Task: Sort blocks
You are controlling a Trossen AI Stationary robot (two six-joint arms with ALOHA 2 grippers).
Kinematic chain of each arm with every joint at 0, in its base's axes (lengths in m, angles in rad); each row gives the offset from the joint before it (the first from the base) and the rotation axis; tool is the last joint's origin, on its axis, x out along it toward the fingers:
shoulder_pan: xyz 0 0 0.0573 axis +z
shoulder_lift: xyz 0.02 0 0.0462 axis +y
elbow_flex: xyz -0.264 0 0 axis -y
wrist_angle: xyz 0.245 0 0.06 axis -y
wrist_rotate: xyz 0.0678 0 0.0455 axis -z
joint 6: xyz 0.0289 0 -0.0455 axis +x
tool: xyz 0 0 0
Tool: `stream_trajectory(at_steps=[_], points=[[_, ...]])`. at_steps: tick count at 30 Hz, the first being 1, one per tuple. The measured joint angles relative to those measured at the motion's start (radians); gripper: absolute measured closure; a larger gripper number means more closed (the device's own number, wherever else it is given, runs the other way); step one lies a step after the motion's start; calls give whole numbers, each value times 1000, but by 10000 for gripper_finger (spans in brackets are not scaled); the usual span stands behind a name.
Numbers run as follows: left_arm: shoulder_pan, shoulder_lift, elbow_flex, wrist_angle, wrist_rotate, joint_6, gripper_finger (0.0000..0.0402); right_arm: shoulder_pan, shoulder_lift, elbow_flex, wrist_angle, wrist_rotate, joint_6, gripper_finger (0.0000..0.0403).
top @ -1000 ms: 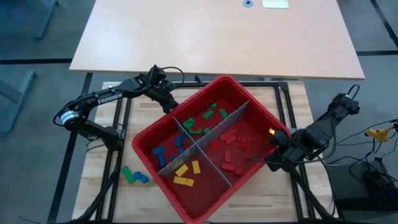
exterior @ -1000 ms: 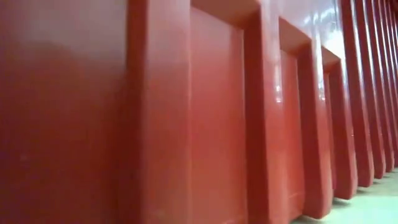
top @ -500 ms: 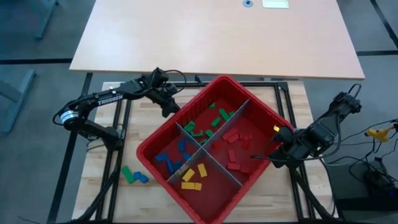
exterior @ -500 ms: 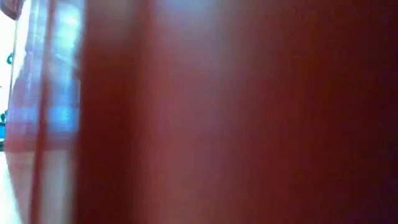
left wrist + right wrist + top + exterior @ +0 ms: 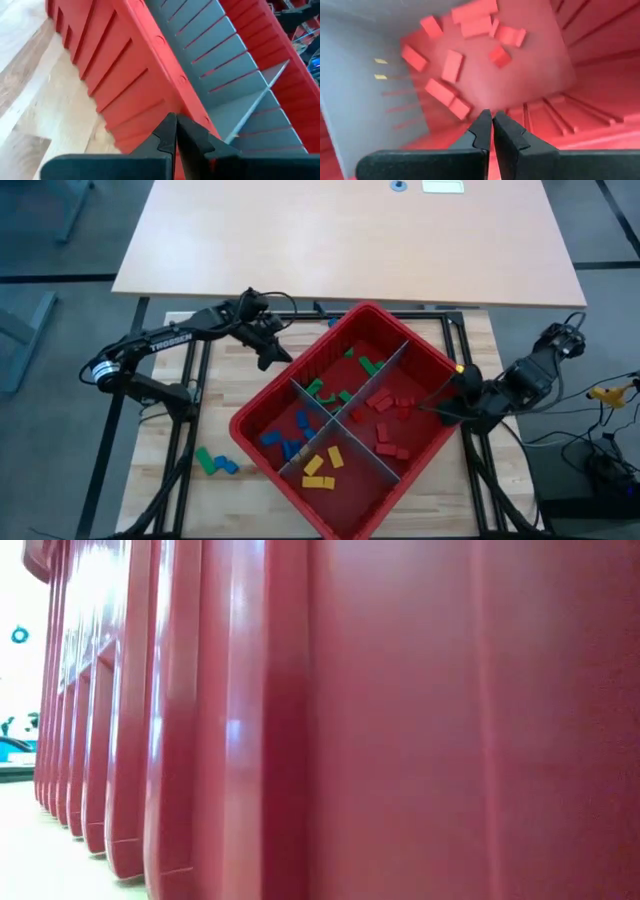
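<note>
A big red bin [image 5: 300,365] stands aslant on the wooden table, and grey dividers [image 5: 352,402] split it into four compartments. Red blocks [image 5: 385,425] lie in the right one, green blocks [image 5: 340,385] in the far one, blue blocks [image 5: 290,435] in the left one and yellow blocks [image 5: 320,465] in the near one. A few green and blue blocks [image 5: 213,463] lie on the table left of the bin. My left gripper [image 5: 272,358] is shut at the bin's far-left wall. My right gripper [image 5: 440,406] is shut at the bin's right wall, over the red blocks [image 5: 451,65]. My left gripper pushes with its shut fingertips [image 5: 172,131] against the outer side of the bin's far-left wall, just under the rim [image 5: 165,107]. It comes slanting down from the table's far left. The bin stands flat on the table. My right gripper reaches with shut fingers [image 5: 492,127] over the rim of the bin's right wall [image 5: 462,385] into the compartment with red blocks, coming from the table's right. Whether the tips touch the inner wall [image 5: 540,117] I cannot tell.
The low view is filled by the bin's ribbed outer wall [image 5: 350,720]. A large tan tabletop [image 5: 350,235] lies beyond the far edge. Black frame rails [image 5: 190,395] run along the wooden table's left and right sides.
The bin has slid toward the table's right edge and turned counterclockwise as seen from above. My left gripper has gone toward the near and right edges along with the bin's far-left wall. My right gripper has gone toward the far edge.
</note>
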Motion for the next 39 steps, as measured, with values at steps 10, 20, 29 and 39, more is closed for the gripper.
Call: stream_trajectory(at_steps=[10, 20, 29, 39], points=[[59, -106, -1, -380, -152, 128, 401, 2, -67, 104, 79, 293, -208, 403], [39, -258, -3, -664, -100, 160, 401, 8, -117, 118, 322, 512, -486, 403], [-96, -296, -5, -691, 0, 86, 401, 8, -145, 118, 321, 574, -507, 403], [-276, -212, -7, -464, 45, -33, 401, 8, -165, 118, 323, 597, -511, 403]])
